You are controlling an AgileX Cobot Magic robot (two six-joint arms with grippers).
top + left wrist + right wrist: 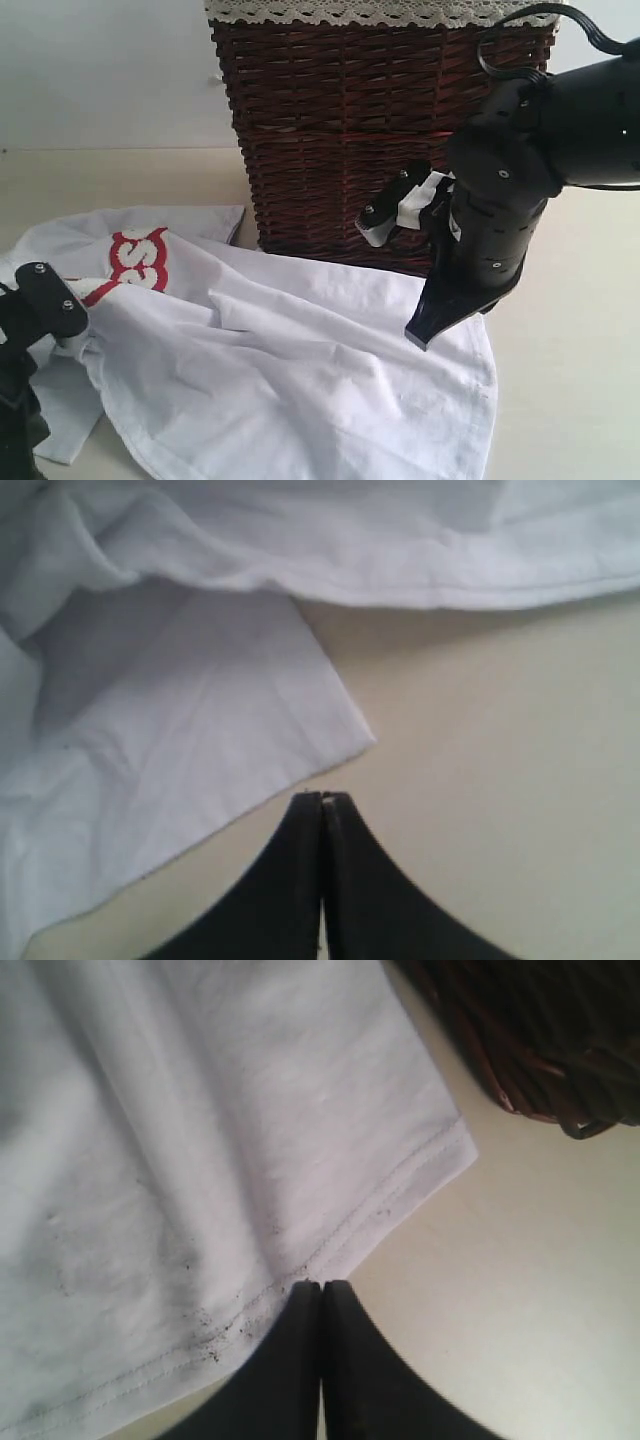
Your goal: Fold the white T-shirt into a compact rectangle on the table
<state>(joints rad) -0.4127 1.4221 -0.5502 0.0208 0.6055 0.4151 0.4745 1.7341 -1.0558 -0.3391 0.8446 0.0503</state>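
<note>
The white T-shirt lies spread and rumpled on the table, its red-outlined lettering at the far left. My right gripper comes down at the shirt's right edge. In the right wrist view it is shut and empty above the stitched hem of the shirt. My left gripper is shut over bare table. The shirt's edge lies right at its tips, and no cloth shows between them. The left arm sits at the shirt's left side.
A tall dark brown wicker basket with white lace trim stands just behind the shirt, close to the right arm; its base shows in the right wrist view. Bare table lies to the right of the shirt.
</note>
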